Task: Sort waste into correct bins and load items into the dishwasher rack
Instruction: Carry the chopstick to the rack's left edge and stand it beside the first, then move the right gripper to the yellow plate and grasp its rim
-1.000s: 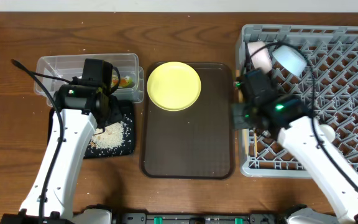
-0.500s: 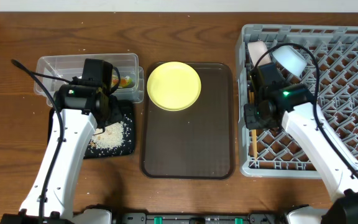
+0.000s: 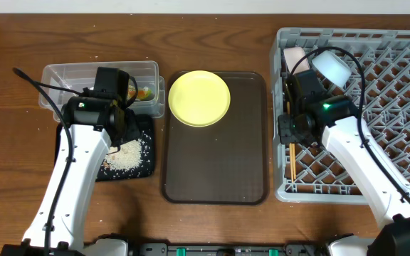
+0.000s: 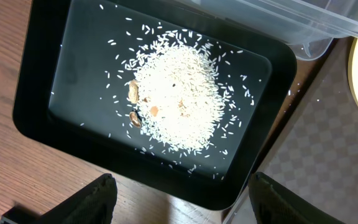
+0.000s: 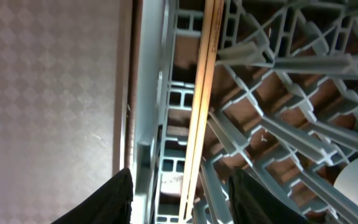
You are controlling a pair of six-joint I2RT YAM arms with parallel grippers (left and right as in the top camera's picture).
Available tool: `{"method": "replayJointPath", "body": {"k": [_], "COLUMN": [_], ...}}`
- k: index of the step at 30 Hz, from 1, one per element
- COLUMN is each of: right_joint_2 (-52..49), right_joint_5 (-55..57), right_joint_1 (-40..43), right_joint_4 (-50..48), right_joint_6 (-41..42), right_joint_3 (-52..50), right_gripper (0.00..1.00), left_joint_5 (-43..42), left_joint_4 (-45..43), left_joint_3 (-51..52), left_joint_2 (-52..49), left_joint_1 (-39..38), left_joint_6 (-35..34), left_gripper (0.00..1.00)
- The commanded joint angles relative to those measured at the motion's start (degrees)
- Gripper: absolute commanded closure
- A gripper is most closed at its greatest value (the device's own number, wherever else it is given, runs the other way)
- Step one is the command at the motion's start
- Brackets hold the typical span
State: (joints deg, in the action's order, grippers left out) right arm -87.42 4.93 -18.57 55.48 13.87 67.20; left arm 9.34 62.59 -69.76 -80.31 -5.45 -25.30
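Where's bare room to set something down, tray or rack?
Bare: the brown rectangular serving tray below the round yellow plate, and the grey lattice dishwasher rack's right side. Crowded: its left edge, with a light blue bowl, wooden chopsticks and the right arm.

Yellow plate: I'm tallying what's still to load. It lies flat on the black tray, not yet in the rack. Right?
Not quite. The yellow plate lies flat on the brown serving tray, not the black tray, which holds rice; the overhead view shows this. It is indeed not yet in the rack.
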Motion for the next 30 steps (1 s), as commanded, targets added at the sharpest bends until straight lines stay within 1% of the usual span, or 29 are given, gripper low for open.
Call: {"method": "replayJointPath", "body": {"k": [1, 6, 10, 15, 18, 21, 26, 28, 30], "right_joint_2": [0.5, 0.3, -1.7, -8.7, -13.9, -19.6, -26.9, -28.9, -30.3], "right_joint_5": [-2.1, -9.1, -8.3, -7.8, -7.8, -7.8, -7.8, -7.8, -8.9], "right_joint_1": [-1.2, -3.4, -6.3, -9.2, -10.1, -10.7, -11.1, -11.1, -11.1], "right_joint_4": [-2.5, -14.8, -25.5, -36.0, -39.9, -42.9, -45.5, -45.6, -45.4], "right_joint_6": [-0.2, -0.2, -0.2, -0.2, 1.1, 4.3, 9.4, 11.4, 12.3], "right_joint_3": [3.4, 4.6, 4.6, 4.6, 4.6, 4.6, 4.6, 4.6, 4.6], "right_gripper": [0.5, 0.45, 0.45, 0.45, 0.44, 0.45, 0.47, 0.51, 0.58], "left_joint_5": [0.1, 0.1, 0.1, 0.1, 0.1, 0.1, 0.1, 0.1, 0.1], "left_joint_4": [0.2, 0.1, 0.1, 0.2, 0.1, 0.1, 0.2, 0.2, 0.1], "left_joint_3": [0.2, 0.2, 0.2, 0.2, 0.2, 0.2, 0.2, 0.2, 0.2], "left_joint_2": [-0.2, -0.2, -0.2, -0.2, -0.2, -0.2, -0.2, -0.2, -0.2], "left_joint_1": [0.0, 0.0, 0.0, 0.0, 0.0, 0.0, 0.0, 0.0, 0.0], "left_joint_6": [-0.1, -0.1, -0.1, -0.1, -0.1, -0.1, -0.1, -0.1, -0.1], "left_gripper": [0.29, 0.29, 0.29, 0.29, 0.29, 0.29, 0.29, 0.29, 0.29]}}
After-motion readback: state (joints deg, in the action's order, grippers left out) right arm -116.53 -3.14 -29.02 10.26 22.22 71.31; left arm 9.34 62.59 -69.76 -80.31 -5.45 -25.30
